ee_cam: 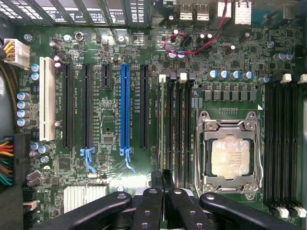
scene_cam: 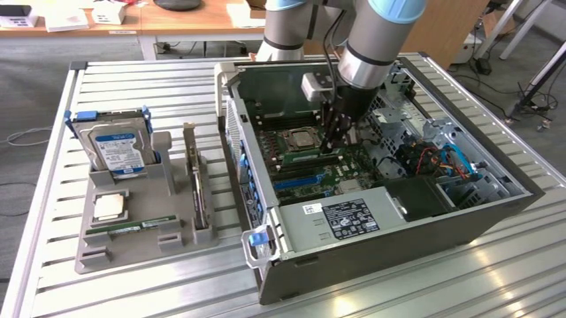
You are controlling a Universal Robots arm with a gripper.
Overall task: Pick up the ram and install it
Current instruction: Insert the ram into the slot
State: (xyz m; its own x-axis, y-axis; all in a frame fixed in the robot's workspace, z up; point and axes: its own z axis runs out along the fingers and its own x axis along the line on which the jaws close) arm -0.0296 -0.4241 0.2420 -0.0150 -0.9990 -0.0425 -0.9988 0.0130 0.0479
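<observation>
My gripper (scene_cam: 332,147) reaches down inside the open computer case (scene_cam: 398,245), over the motherboard beside the processor socket (scene_cam: 299,139). In the wrist view the gripper (ee_cam: 161,184) is shut, its black fingers (ee_cam: 148,206) pressed together on the ram (ee_cam: 162,124). The ram shows edge-on as a thin green strip. It runs along the memory slot nearest the blue expansion slot (ee_cam: 124,110), in the bank of slots next to the silver processor (ee_cam: 231,155). Whether the ram is fully seated in the slot I cannot tell. From the exterior view the ram (scene_cam: 311,158) appears as a green strip under the fingers.
A grey parts holder (scene_cam: 97,255) stands at the exterior view's left with a hard drive (scene_cam: 115,149), an upright expansion card (scene_cam: 193,165), a loose processor (scene_cam: 111,207) and a green stick (scene_cam: 132,227). The case walls, power supply (scene_cam: 349,215) and cables (scene_cam: 442,162) hem in the arm.
</observation>
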